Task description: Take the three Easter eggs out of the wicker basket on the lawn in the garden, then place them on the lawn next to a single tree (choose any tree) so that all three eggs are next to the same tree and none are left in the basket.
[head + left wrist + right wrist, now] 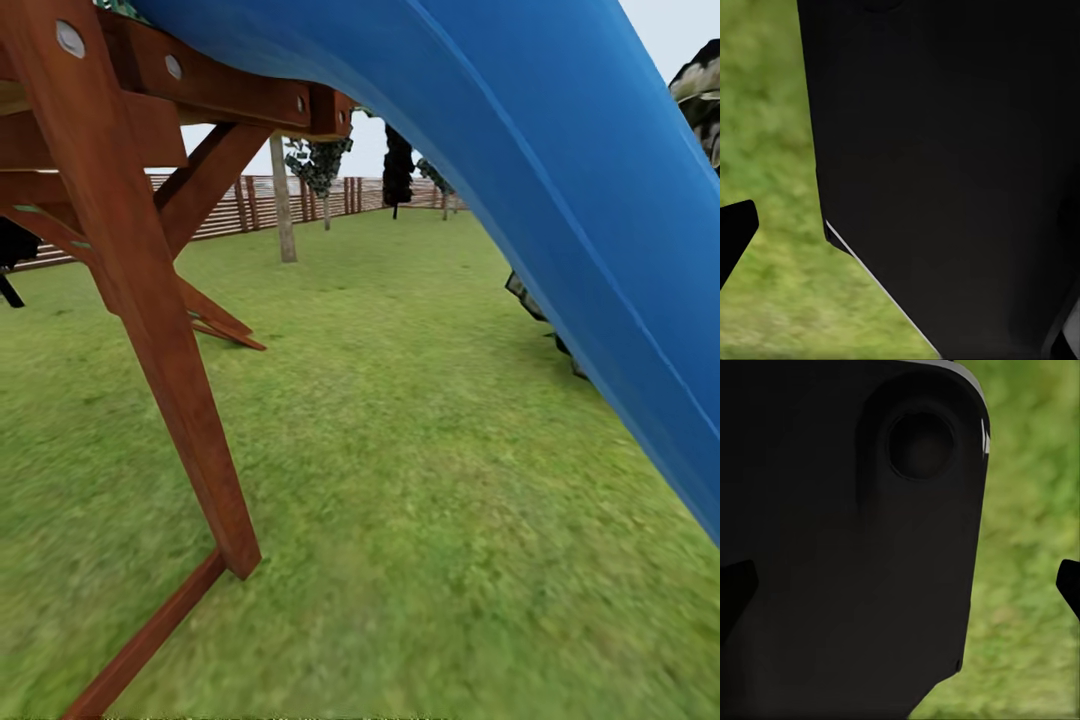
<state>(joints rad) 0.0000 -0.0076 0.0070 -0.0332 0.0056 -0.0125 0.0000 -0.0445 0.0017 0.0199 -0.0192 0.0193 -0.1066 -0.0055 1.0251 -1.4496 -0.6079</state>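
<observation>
The lawn (pixel 400 420) stretches ahead as mottled green grass. Far back, near the fence, stands a tree (pixel 284 200) with a straight pale grey-brown trunk. The Easter eggs and the wicker basket are out of view. In the right wrist view my right gripper (pixel 902 585) is open and holds nothing; its fingertips (pixel 736 589) sit wide apart over a black part of my own body and grass. In the left wrist view my left gripper (pixel 900 232) shows one black fingertip (pixel 735 234) at the picture's edge, beside more black body, with nothing held.
A big blue slide (pixel 520 150) arches overhead and drops to the right. Its red-brown wooden frame (pixel 170 370) stands close on the left, with a slanted leg and a ground brace. A brown slat fence (pixel 230 205) and a dark cypress (pixel 397 165) close off the back.
</observation>
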